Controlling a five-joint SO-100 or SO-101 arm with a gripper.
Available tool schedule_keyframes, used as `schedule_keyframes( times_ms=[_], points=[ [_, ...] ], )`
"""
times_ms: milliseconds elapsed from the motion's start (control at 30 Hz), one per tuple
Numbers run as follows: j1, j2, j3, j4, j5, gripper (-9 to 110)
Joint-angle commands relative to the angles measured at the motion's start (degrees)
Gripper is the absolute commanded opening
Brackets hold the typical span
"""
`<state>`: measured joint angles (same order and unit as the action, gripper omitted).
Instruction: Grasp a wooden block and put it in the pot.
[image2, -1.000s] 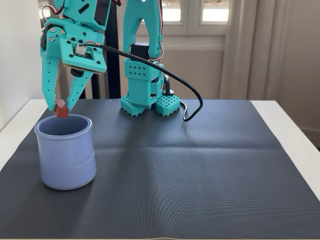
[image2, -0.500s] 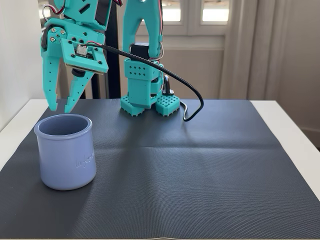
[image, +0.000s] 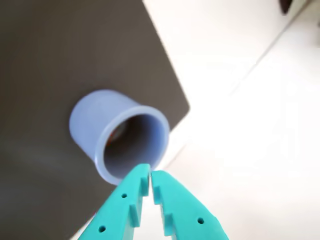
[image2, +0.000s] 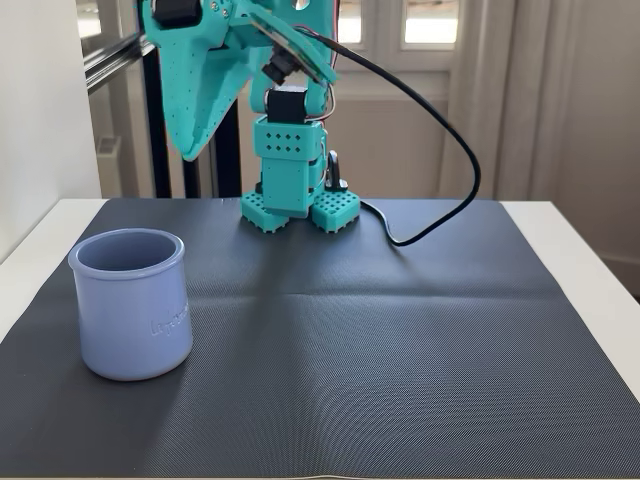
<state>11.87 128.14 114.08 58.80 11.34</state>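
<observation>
pot: lavender-blue matte cylindrical pot (image2: 131, 316), lower left in fixed view
block: reddish-brown wooden block (image: 118, 132) glimpsed inside pot
fingers (image: 150, 178): pressed together, empty
step: retreat clear of rim

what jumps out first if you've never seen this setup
The lavender-blue pot stands alone near the left edge of the dark mat in the fixed view. Above and behind it hangs the teal end effector, closed and empty. The wrist view shows something reddish-brown, probably the wooden block, inside the pot.
</observation>
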Motion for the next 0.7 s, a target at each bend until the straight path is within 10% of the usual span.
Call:
schedule_keyframes(
  times_ms=[0, 667],
  points=[
    [-2.90, 10.55, 8.00, -2.02, -7.29, 0],
    [-9.23, 56.16, 53.44, -1.23, -13.10, 0]
  ],
)
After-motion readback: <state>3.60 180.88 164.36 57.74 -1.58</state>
